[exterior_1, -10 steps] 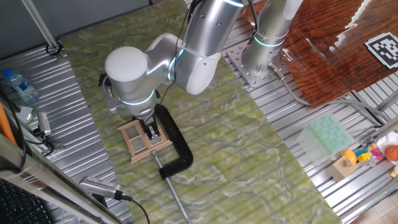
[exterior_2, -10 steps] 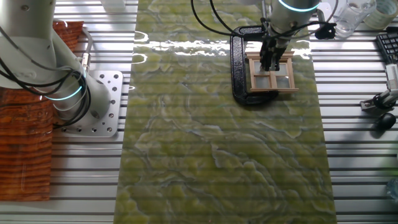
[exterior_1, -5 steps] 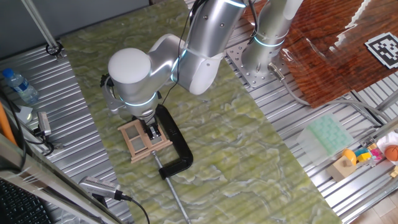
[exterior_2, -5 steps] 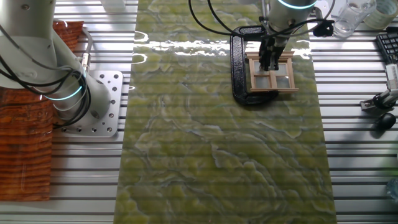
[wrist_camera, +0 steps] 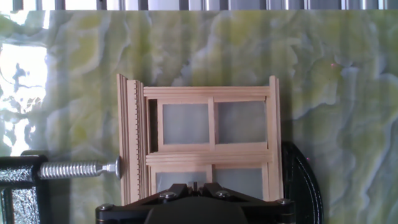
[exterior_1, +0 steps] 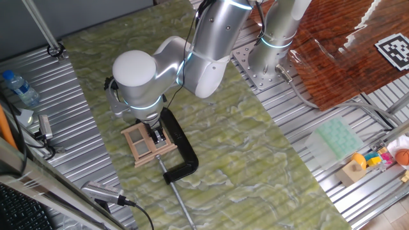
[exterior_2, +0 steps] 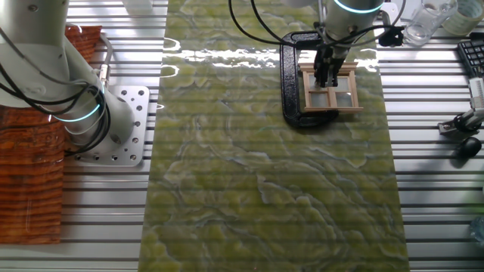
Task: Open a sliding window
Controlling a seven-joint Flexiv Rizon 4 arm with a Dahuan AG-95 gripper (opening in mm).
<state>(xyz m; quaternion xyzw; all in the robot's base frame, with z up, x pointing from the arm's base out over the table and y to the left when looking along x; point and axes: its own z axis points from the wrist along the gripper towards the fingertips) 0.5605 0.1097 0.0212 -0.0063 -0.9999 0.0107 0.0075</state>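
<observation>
Light-tan wood: the sliding window (wrist_camera: 208,146) lies flat on the green marbled mat (exterior_1: 243,160) that covers the table, near the mat's edge, pinched on two opposite sides by a black C-clamp (exterior_1: 177,145) whose threaded screw (wrist_camera: 79,168) presses one side of the frame. The claw (exterior_1: 156,136) sits right down over the window, fingers pointing at the sash by the central crossbar; in the hand view only its dark body shows at the bottom edge, and the fixed views are too small, so I cannot tell whether the closed fingers truly touch the wood. In the hand view a narrow dark gap shows beside the ribbed side rail, between frame and upper sash, so the sash may be slightly displaced; I cannot be sure. Judgement: the step in hand is engaging the sash, the slide itself barely begun or not begun. The next move calls for light downward pressure and a straight push along the frame's track, parallel to the rails, so the sash does not bind or lift the frame out of the clamp. Count: one window with four panes, one C-clamp, one working arm (exterior_1: 204,51) and one claw; a second arm base (exterior_2: 76,106) stands idle at the table's side.
</observation>
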